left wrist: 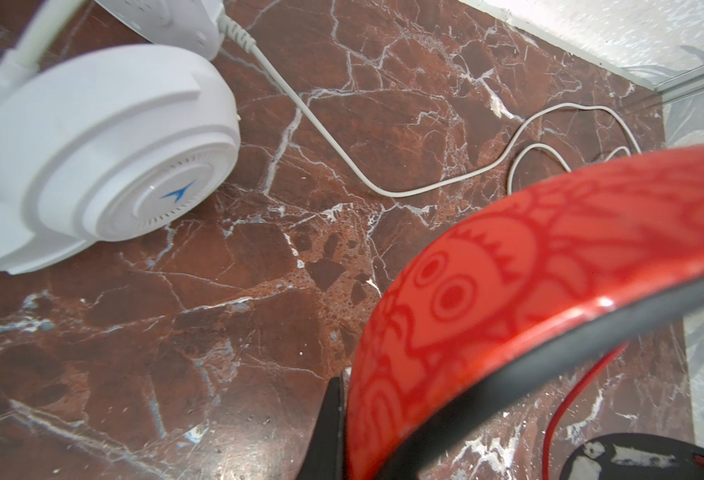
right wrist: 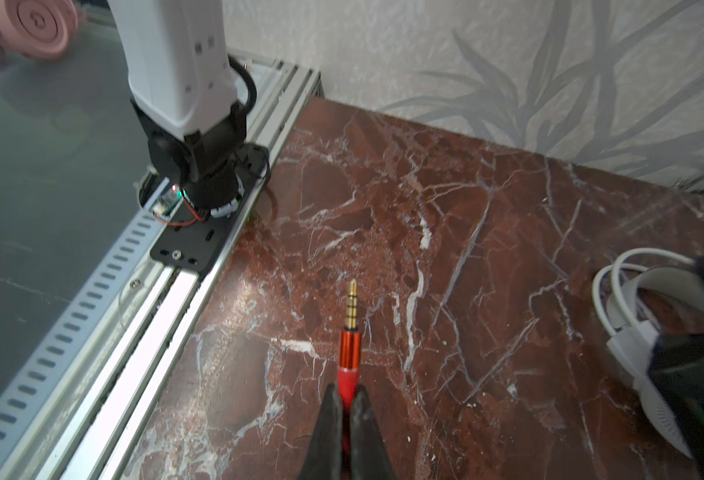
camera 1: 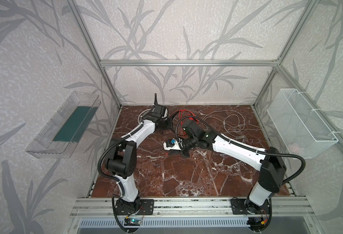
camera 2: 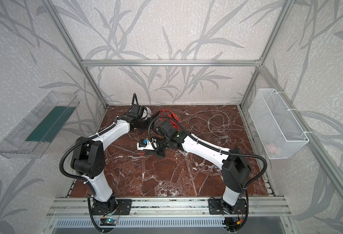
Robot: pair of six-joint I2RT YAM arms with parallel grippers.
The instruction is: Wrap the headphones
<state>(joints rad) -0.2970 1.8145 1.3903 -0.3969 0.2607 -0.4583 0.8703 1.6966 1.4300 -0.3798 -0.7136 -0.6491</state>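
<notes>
The left end effector is pinching the red patterned headphone headband; the right end effector is clamping the red gold-tipped jack plug.

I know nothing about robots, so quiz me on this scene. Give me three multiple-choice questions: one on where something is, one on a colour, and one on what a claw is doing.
1. Where does the white mesh basket hang?
A. on the right-hand side wall
B. on the back wall
C. on the left-hand side wall

2. What colour is the sleeve of the jack plug?
A. blue
B. red
C. green

3. What is the right claw doing?
A. standing wide open
B. gripping a white earcup
C. shut on the jack plug

Answers:
1. A: both top views show it hanging on that wall.
2. B: the right wrist view shows a red sleeve behind a gold tip.
3. C: in the right wrist view the claw pinches the plug's rear end.
</notes>
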